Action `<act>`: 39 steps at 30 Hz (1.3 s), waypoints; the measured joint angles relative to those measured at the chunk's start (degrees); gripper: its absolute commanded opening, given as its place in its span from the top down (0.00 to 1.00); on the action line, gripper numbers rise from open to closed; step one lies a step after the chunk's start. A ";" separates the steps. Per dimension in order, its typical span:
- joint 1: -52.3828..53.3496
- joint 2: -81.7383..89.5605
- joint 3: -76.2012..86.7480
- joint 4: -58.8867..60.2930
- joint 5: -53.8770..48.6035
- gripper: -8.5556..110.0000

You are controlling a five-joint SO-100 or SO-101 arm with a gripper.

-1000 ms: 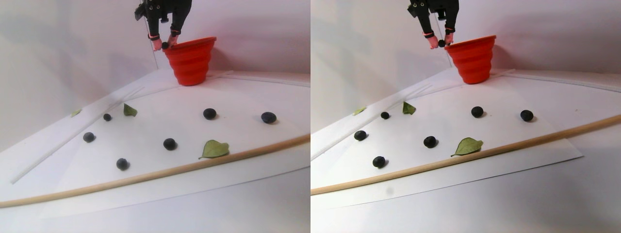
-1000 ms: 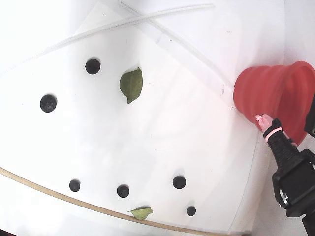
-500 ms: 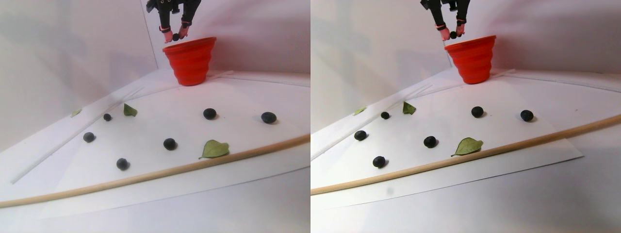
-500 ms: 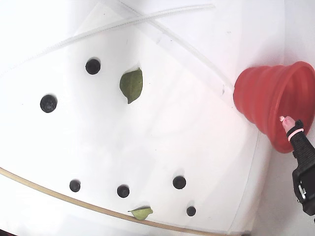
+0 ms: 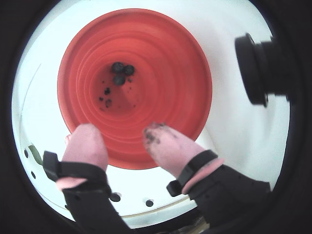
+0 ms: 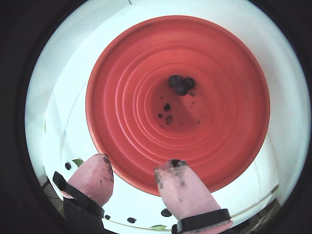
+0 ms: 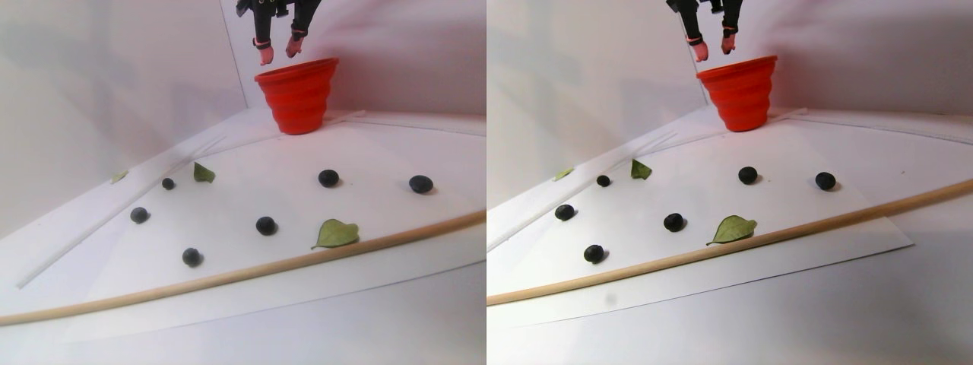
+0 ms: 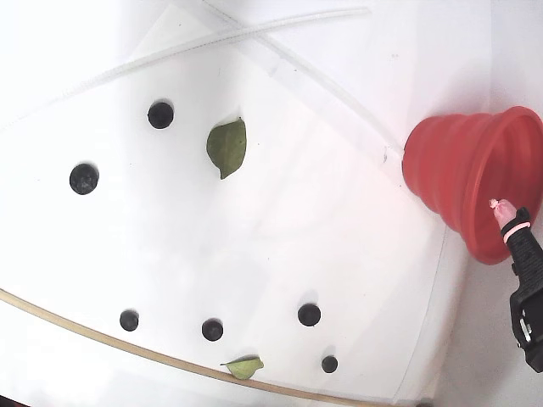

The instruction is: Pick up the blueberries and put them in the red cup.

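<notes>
The red cup (image 7: 298, 95) stands at the back of the white sheet. My gripper (image 7: 277, 53) hangs just above its rim, open, with nothing between the stained pink fingers. Both wrist views look straight down into the cup (image 5: 161, 58) (image 6: 234, 136). Three blueberries (image 5: 121, 74) (image 6: 180, 85) lie together at its bottom amid dark specks. In those views my gripper (image 5: 122, 134) (image 6: 136, 165) is over the cup's near rim. Several more blueberries (image 7: 265, 225) (image 8: 212, 329) lie scattered on the sheet. In the fixed view one fingertip (image 8: 499, 206) shows over the cup (image 8: 450, 170).
Green leaves (image 7: 335, 233) (image 8: 226, 146) lie among the berries. A long wooden rod (image 7: 228, 275) (image 8: 85, 331) runs along the sheet's front edge. Clear tubes (image 8: 254, 34) cross the far side. White walls close in behind the cup. A black camera housing (image 5: 256, 68) juts in at the right.
The gripper carried a blueberry up from beside the cup's rim to above it, then opened. The berry is gone from between the fingers.
</notes>
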 measured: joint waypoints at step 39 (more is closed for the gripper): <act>6.42 16.17 7.38 23.29 -2.02 0.79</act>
